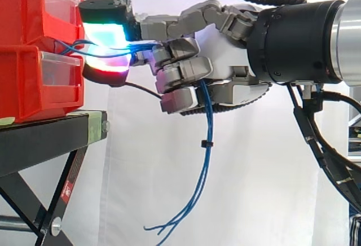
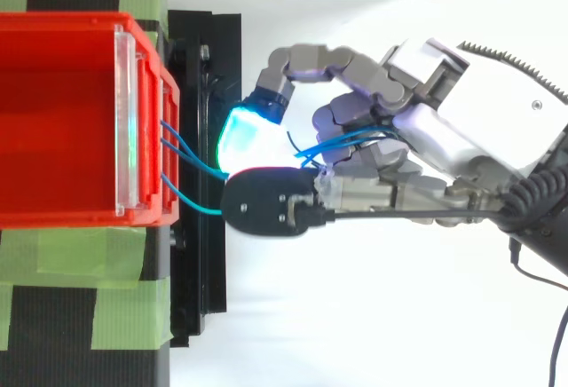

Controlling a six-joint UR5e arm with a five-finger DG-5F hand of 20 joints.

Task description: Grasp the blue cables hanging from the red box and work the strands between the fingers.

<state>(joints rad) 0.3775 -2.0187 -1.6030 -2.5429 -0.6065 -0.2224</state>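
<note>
Hand (image 1: pixel 223 48) at 3 o'clock of the red box (image 1: pixel 34 82), fingers curled round the blue cables (image 1: pixel 204 161), strands running from the box front into the fingers, loose ends hanging toward 6 o'clock, black stand (image 1: pixel 45 139) under the box

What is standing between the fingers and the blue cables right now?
Nothing visible. The fingers are already curled round the blue cables, which run from the red box through the hand and hang free below it.
</note>
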